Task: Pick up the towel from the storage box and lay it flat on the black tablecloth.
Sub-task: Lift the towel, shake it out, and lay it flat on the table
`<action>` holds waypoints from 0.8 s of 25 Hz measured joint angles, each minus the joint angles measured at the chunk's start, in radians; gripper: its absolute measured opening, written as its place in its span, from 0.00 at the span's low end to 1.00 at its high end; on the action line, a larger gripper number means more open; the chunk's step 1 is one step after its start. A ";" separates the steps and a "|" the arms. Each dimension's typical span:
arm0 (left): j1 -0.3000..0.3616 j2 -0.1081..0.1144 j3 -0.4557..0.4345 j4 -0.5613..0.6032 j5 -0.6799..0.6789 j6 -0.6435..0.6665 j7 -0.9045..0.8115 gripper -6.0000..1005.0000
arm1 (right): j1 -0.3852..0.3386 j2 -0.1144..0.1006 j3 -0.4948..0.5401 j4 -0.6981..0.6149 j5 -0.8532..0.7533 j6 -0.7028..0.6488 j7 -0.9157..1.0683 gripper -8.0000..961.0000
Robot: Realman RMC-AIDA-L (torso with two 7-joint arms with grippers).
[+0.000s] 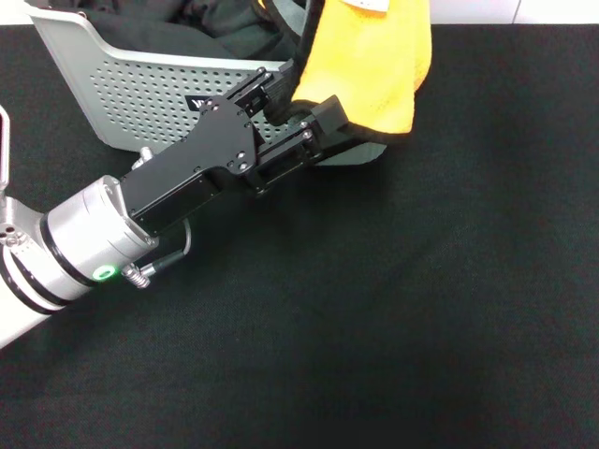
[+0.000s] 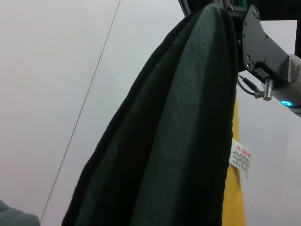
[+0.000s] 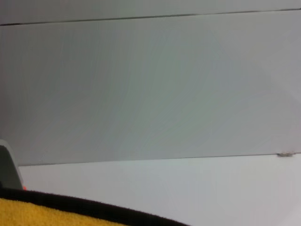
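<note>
Hanging from above the top edge of the head view, the towel (image 1: 374,65) drapes over the box's (image 1: 140,94) near right corner, lifted clear so it can swing out over the tablecloth (image 1: 393,318). Left gripper (image 1: 298,110), reaching in from lower left, has its fingers open at the towel's lower left edge, likely to spread it for laying flat. Right gripper (image 2: 256,42) shows only in the left wrist view, top right, at the towel's upper end; it is clamped there. Towel: bright yellow-orange, fleecy, black-edged, hanging loose, white label (image 2: 241,159).
</note>
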 joint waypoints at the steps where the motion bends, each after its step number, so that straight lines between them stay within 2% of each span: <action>1: 0.000 0.000 0.000 -0.001 -0.001 0.000 0.000 0.77 | -0.001 0.000 0.000 -0.001 0.000 0.000 0.000 0.07; 4: 0.000 0.001 0.000 -0.001 -0.002 0.000 0.000 0.77 | -0.002 0.000 0.000 -0.002 0.002 0.000 0.000 0.07; 14: 0.002 0.001 -0.005 -0.006 -0.030 -0.013 0.000 0.33 | -0.005 0.001 -0.001 -0.005 0.007 -0.002 -0.002 0.07; 20: 0.009 0.000 -0.005 -0.006 -0.031 -0.014 0.001 0.18 | -0.017 0.002 -0.007 -0.018 0.006 -0.003 -0.002 0.07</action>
